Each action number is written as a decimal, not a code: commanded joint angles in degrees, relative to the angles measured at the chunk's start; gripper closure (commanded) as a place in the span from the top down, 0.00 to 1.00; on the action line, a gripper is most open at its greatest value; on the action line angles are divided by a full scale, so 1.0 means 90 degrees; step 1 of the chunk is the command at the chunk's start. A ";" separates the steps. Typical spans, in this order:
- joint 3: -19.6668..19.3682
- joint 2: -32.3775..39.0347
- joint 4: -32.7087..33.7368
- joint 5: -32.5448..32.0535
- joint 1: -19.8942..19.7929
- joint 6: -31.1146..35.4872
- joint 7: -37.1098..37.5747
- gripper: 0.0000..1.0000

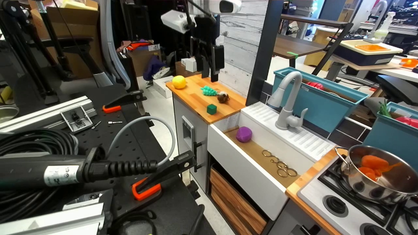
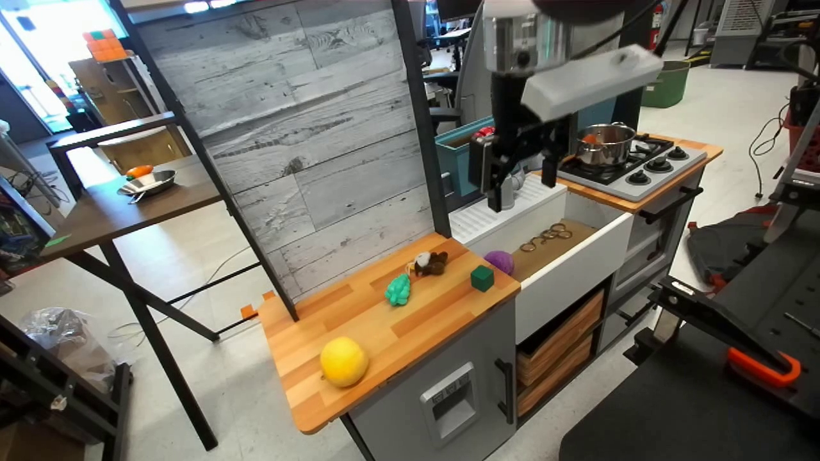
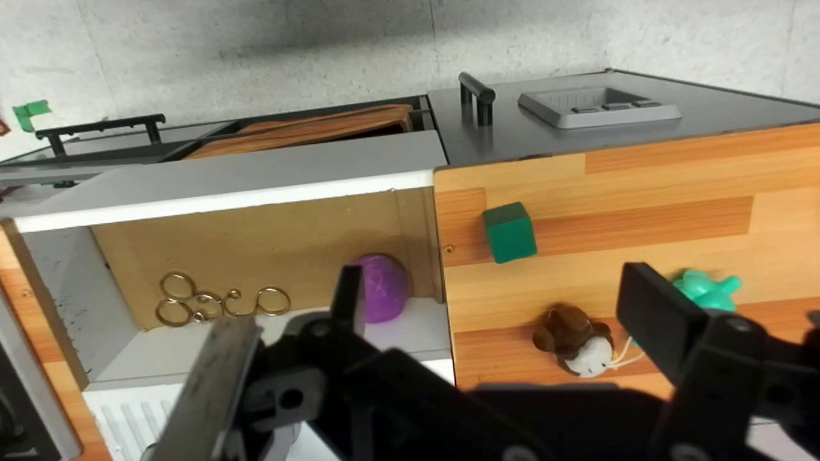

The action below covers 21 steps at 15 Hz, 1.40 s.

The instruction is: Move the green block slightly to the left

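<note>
The green block [image 1: 211, 109] is a small dark green cube on the wooden countertop [image 1: 192, 98], close to the sink end. It also shows near the counter's sink-side edge in an exterior view [image 2: 482, 278] and right of the middle of the wrist view [image 3: 510, 233]. My gripper [image 1: 209, 76] is open and empty, up above the counter and sink area, pointing down. It also shows in an exterior view [image 2: 522, 192]. In the wrist view the jaws [image 3: 496, 278] are wide apart, and the block lies beyond the fingertips, between their lines. Nothing touches the block.
A brown-and-white plush toy [image 3: 572, 339], a teal grape-like toy [image 2: 398, 290] and a yellow ball [image 2: 344, 362] share the counter. A purple round piece [image 1: 244, 134] and metal rings [image 1: 281, 166] lie in the white sink [image 1: 248, 173]. A grey faucet [image 1: 289, 101] stands behind it.
</note>
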 commanded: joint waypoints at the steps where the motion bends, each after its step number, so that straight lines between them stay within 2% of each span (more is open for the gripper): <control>1: -0.0621 0.1136 0.0900 -0.0048 0.0753 0.0572 0.0455 1.00; 5: -0.0665 0.1919 0.1617 0.0286 0.0976 0.0444 0.0313 1.00; 12: -0.0575 0.2909 0.2715 0.0618 0.0896 -0.0001 0.0089 1.00; 17: -0.0521 0.3366 0.3241 0.0684 0.0863 -0.0271 -0.0026 1.00; 19: -0.0541 0.3487 0.3402 0.0661 0.0884 -0.0346 -0.0051 0.72; 21: -0.0555 0.3567 0.3539 0.0655 0.0901 -0.0432 -0.0038 0.56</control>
